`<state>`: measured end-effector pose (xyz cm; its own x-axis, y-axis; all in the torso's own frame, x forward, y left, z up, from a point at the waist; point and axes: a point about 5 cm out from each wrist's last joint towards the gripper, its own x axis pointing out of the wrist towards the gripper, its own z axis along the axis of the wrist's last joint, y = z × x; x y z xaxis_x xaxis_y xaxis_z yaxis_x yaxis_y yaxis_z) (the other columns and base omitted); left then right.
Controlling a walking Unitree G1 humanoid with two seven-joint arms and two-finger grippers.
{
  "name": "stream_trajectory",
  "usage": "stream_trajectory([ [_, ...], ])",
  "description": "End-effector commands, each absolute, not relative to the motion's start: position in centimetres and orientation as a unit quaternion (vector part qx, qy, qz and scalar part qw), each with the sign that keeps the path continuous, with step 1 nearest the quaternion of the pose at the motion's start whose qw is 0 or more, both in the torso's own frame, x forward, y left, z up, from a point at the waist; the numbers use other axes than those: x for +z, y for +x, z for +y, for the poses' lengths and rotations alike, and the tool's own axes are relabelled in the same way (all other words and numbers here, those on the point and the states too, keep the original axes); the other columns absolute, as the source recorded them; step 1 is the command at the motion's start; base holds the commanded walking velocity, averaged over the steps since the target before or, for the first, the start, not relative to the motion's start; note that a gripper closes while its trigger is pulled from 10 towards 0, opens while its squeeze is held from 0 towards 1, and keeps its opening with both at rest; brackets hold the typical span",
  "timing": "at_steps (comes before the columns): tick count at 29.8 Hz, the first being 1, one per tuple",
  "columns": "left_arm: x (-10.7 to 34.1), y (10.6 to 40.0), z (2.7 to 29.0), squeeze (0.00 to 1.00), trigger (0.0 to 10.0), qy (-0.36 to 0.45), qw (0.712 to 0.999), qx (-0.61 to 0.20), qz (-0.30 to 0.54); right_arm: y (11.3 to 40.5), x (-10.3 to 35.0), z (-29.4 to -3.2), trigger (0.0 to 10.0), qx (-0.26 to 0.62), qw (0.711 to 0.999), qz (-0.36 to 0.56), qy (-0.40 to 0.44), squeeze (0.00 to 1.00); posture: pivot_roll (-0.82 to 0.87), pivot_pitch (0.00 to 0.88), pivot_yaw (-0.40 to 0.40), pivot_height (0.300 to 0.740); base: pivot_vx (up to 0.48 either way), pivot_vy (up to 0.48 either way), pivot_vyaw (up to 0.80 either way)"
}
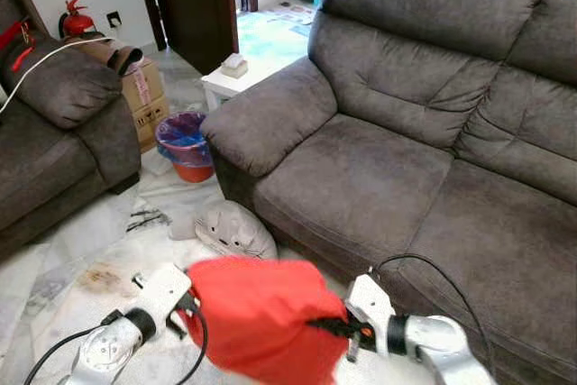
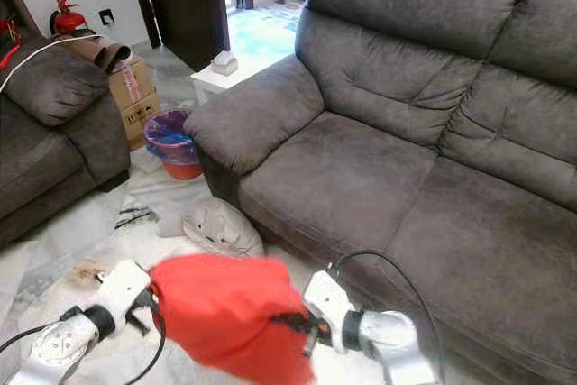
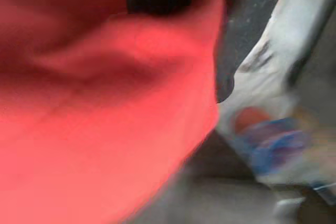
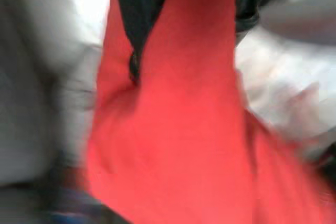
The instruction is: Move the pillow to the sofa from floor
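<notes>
Soft red fabric pillow (image 1: pixel 257 317) held off the pale marble floor (image 1: pixel 63 268), left gripper (image 1: pixel 187 306) and right gripper (image 1: pixel 332 325) both clamped on it, beside the grey suede sofa (image 1: pixel 379 178).

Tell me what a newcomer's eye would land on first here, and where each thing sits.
The bright red pillow stands out first, held up off the floor between the left gripper and the right gripper, just in front of the big grey sofa. Next, a grey cat-faced cushion lies on the floor by the sofa's armrest, with a purple-lined bin beyond it.
</notes>
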<state>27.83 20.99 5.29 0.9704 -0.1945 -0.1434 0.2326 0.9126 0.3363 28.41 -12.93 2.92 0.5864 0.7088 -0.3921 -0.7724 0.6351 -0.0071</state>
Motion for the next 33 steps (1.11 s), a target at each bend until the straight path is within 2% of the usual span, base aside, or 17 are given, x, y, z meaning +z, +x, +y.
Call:
stream_trajectory([
  [1,8.1,29.0,21.2,0.00,10.0,0.144,0.989,-0.015,-0.022,29.3,2.9,-13.3,10.0,0.309,0.935,0.169,-0.035,0.00,0.14,0.134,-0.032,0.740,0.000,0.000,0.00],
  [3,8.6,29.0,21.1,0.00,10.0,0.134,0.990,0.016,-0.037,29.4,2.7,-13.1,10.0,0.272,0.947,0.169,-0.001,0.00,0.13,0.134,-0.032,0.740,0.000,0.000,0.00],
  [7,9.6,29.3,21.1,0.00,10.0,0.132,0.988,0.052,-0.060,29.3,2.1,-13.4,10.0,0.237,0.956,0.170,-0.037,0.00,0.13,0.129,-0.033,0.740,0.000,0.000,0.00],
  [11,10.4,29.8,21.2,0.00,10.0,0.121,0.984,0.113,-0.069,29.8,2.3,-13.9,10.0,0.131,0.978,0.153,0.055,0.00,0.14,0.122,-0.036,0.740,0.000,0.000,0.00],
  [14,10.3,29.9,20.7,0.00,10.0,0.123,0.983,0.118,-0.067,30.0,2.5,-14.0,10.0,0.109,0.980,0.142,0.083,0.00,0.13,0.118,-0.036,0.740,0.000,0.000,0.00],
  [17,9.9,30.1,19.2,0.00,10.0,0.139,0.982,0.109,-0.062,30.2,3.2,-13.2,10.0,0.113,0.980,0.123,0.111,0.00,0.12,0.111,-0.037,0.740,0.000,0.000,0.00],
  [19,10.1,30.2,18.5,0.00,10.0,0.148,0.981,0.103,-0.068,30.4,3.8,-13.0,10.0,0.110,0.985,0.100,0.087,0.00,0.12,0.108,-0.039,0.740,0.000,0.000,0.00],
  [22,10.3,30.4,17.8,0.00,10.0,0.143,0.982,0.099,-0.072,30.7,4.5,-13.2,10.0,0.079,0.988,0.079,0.110,0.00,0.12,0.101,-0.041,0.740,0.000,0.000,0.00],
  [25,10.6,30.4,17.2,0.00,10.0,0.144,0.982,0.091,-0.081,30.9,4.9,-12.9,10.0,0.086,0.987,0.065,0.119,0.00,0.13,0.097,-0.042,0.740,0.000,0.000,0.00],
  [33,10.9,30.7,16.8,0.00,10.0,0.144,0.982,0.090,-0.087,30.7,4.6,-12.2,10.0,0.096,0.986,0.074,0.117,0.00,0.13,0.088,-0.040,0.740,0.000,0.000,0.00],
])
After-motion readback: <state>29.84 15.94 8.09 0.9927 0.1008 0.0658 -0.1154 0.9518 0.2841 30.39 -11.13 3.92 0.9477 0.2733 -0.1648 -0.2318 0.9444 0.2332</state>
